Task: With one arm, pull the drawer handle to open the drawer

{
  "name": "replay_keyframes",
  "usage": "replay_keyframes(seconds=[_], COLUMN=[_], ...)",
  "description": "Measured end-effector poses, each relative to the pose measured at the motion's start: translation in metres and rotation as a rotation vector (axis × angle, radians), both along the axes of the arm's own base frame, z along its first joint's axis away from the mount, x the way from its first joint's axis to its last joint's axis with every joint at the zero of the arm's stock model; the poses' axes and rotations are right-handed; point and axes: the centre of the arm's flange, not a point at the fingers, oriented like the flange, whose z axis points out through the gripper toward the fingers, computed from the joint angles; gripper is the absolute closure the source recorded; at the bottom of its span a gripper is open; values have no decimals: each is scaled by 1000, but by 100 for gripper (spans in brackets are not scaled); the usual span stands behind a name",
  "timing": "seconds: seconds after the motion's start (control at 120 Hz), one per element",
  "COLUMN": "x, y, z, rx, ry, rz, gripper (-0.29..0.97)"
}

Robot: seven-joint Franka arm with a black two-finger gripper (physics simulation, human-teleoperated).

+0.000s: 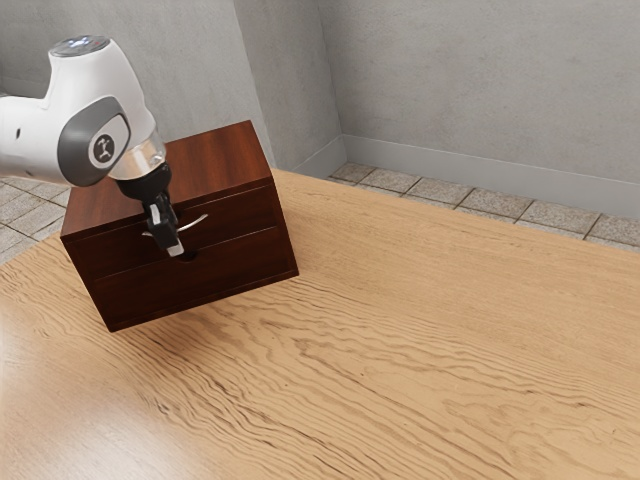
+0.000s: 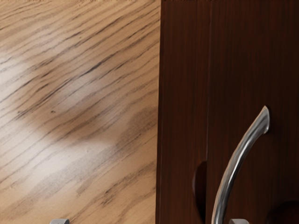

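Observation:
A dark wooden drawer box [image 1: 205,160] stands on the table at the exterior view's left. A curved silver handle [image 1: 198,219] crosses its upper drawer front [image 1: 240,210], which looks flush with the panel below. My black gripper [image 1: 174,247] points down onto the middle of that handle. In the wrist view the handle [image 2: 243,154] runs close beside one of two grey fingertips [image 2: 238,221]. The other tip [image 2: 59,221] stands far off over the table, so the gripper is open, with the handle inside the gap.
The light wooden table [image 1: 420,330] spreads wide toward the exterior view's right and front. Grey walls [image 1: 480,70] and a tiled floor [image 1: 520,205] lie behind it. My white arm [image 1: 85,115] hangs over the box's top.

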Motion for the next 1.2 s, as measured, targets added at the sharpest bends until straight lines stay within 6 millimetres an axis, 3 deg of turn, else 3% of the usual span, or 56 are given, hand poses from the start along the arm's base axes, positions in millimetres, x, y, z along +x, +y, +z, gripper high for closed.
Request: replay_keyframes(seconds=[0.233, 0.592, 1.2], x=[2, 5, -4], y=[-5, -3, -28], z=[3, -13, -7], rx=[4, -14, -43], ry=[-6, 19, 72], rz=[-12, -10, -20], gripper=[29, 30, 43])
